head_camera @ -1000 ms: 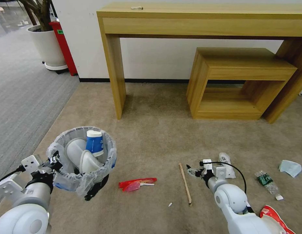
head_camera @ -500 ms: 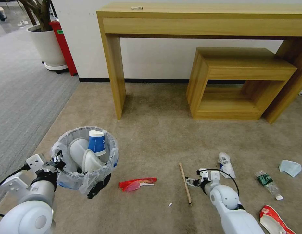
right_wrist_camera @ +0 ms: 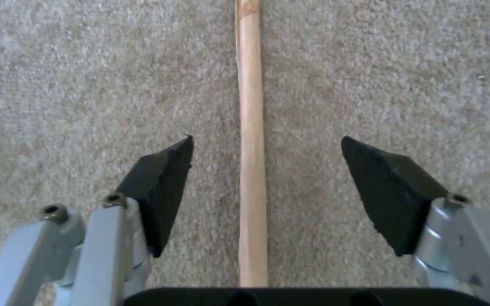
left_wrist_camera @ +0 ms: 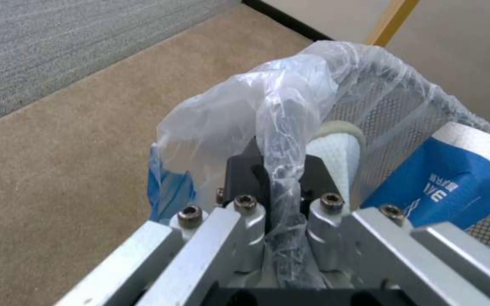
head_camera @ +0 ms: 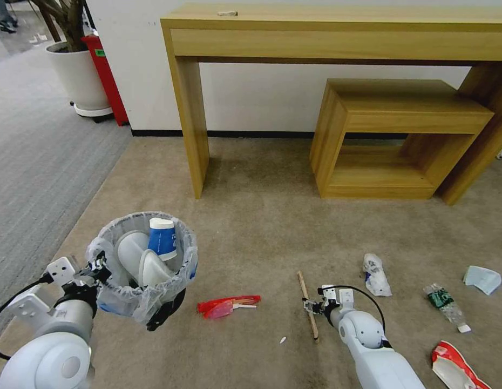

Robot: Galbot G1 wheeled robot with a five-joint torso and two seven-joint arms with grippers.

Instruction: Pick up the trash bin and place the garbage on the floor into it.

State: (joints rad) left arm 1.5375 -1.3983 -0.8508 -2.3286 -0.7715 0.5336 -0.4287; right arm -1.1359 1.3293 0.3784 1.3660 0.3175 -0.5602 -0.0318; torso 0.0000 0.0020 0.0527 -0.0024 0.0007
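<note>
My left gripper (head_camera: 97,270) is shut on the rim of the black trash bin (head_camera: 148,302) and holds it off the beige floor (head_camera: 262,227). The left wrist view shows its fingers (left_wrist_camera: 245,178) pinching the bag-covered rim (left_wrist_camera: 290,127). Inside the bin are white slippers (head_camera: 135,254) and a blue-white cup (head_camera: 162,240). My right gripper (head_camera: 309,307) is open, low over the wooden stick (head_camera: 303,286). In the right wrist view the stick (right_wrist_camera: 251,127) lies between the open fingers (right_wrist_camera: 163,178). A red wrapper (head_camera: 226,306), white bag (head_camera: 376,274), green-labelled bottle (head_camera: 445,305), blue mask (head_camera: 482,279) and red-white cup (head_camera: 456,367) lie on the floor.
A wooden console table (head_camera: 337,32) stands against the wall, with a low wooden stool (head_camera: 397,135) under its right end. A white plant pot (head_camera: 78,75) and a red object (head_camera: 106,75) sit at the far left, beside grey ribbed carpet (head_camera: 40,162).
My right gripper has moved down, and now straddles the wooden stick. The left gripper has drifted slightly right with the bin.
</note>
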